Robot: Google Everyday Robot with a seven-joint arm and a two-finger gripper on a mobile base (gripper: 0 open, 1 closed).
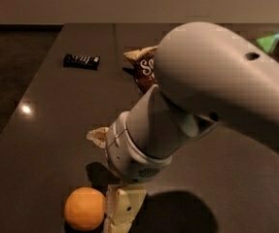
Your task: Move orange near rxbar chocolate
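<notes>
The orange point(84, 208) lies on the dark table point(42, 130) at the front left. The rxbar chocolate point(82, 60), a small flat black wrapper with white lettering, lies at the far left of the table, well away from the orange. My gripper point(105, 181) hangs low over the front of the table, open. One cream finger point(123, 208) stands right beside the orange on its right. The other finger point(98, 136) points left, above and behind the orange. The orange is not between the fingers. The bulky grey arm hides much of the middle of the table.
A brown-and-cream chip bag point(143, 66) lies at the back centre, right of the rxbar, mostly hidden by my arm. The table's left edge runs diagonally past a light glare spot point(26, 109).
</notes>
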